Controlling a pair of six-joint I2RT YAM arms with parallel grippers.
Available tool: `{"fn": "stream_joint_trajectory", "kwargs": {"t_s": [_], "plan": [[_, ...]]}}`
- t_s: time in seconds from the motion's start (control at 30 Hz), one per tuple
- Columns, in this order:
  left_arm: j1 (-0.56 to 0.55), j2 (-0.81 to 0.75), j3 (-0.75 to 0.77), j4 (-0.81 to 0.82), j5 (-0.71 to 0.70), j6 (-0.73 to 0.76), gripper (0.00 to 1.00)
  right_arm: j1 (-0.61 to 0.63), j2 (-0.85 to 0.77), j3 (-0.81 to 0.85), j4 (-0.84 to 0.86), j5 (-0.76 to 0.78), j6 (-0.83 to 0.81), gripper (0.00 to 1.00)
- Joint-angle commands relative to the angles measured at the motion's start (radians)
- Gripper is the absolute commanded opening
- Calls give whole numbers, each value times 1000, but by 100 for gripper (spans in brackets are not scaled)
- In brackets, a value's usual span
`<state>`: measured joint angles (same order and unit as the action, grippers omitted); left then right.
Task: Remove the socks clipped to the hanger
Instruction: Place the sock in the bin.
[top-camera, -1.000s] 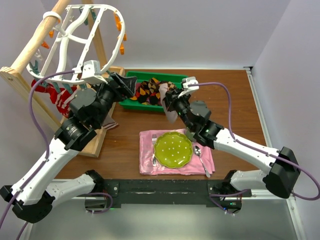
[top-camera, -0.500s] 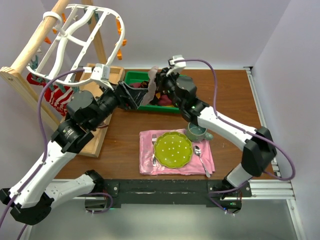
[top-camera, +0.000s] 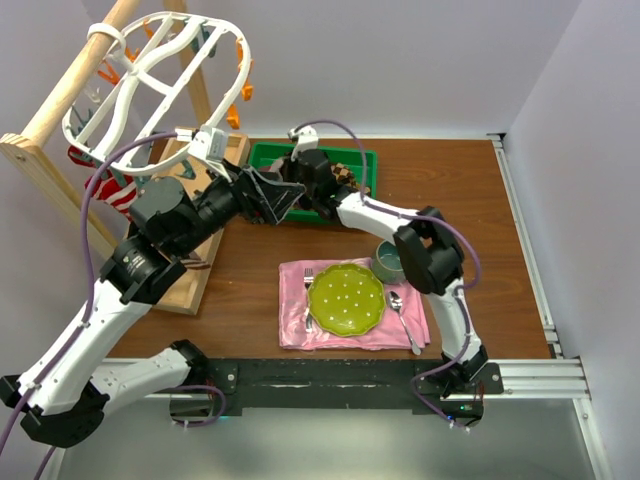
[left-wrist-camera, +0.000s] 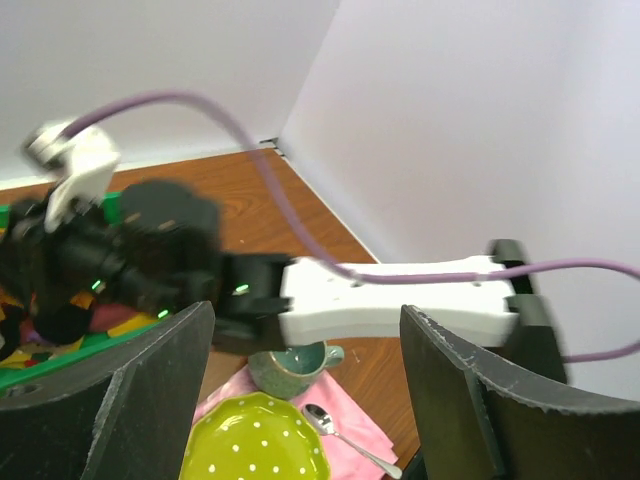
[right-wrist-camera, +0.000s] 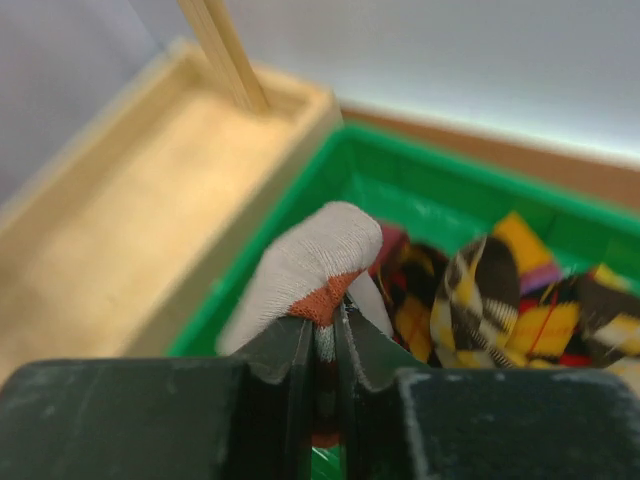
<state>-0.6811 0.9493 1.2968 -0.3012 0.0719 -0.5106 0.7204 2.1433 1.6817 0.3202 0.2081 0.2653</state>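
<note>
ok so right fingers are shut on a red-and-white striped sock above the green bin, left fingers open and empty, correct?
No: the sock in the right fingers is grey with a rust-orange patch, not red-and-white striped; the right wrist view shows it. The rest holds: it is above the green bin, and the left fingers are open and empty.

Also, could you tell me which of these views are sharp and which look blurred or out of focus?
Top external: sharp and evenly lit, only soft shadows. Left wrist: the right arm is smeared, the yellow-green plate slightly soft. Right wrist: the grey sock pinched in the jaws is crisp; the green bin and wooden tray behind are defocused.
</note>
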Motion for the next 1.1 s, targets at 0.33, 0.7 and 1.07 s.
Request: {"fn": "stream_joint_trajectory", "kwargs": {"t_s": [0.33, 0.7, 1.07], "plan": [[2, -9, 56, 14, 78, 15, 80, -32, -57, 0, -170, -138, 86, 73], [2, -3, 79, 16, 91, 11, 80, -22, -321, -291, 46, -301, 155, 84], [2, 12, 136, 10, 115, 12, 80, 280, -336, -424, 356, -403, 84, 88]]}}
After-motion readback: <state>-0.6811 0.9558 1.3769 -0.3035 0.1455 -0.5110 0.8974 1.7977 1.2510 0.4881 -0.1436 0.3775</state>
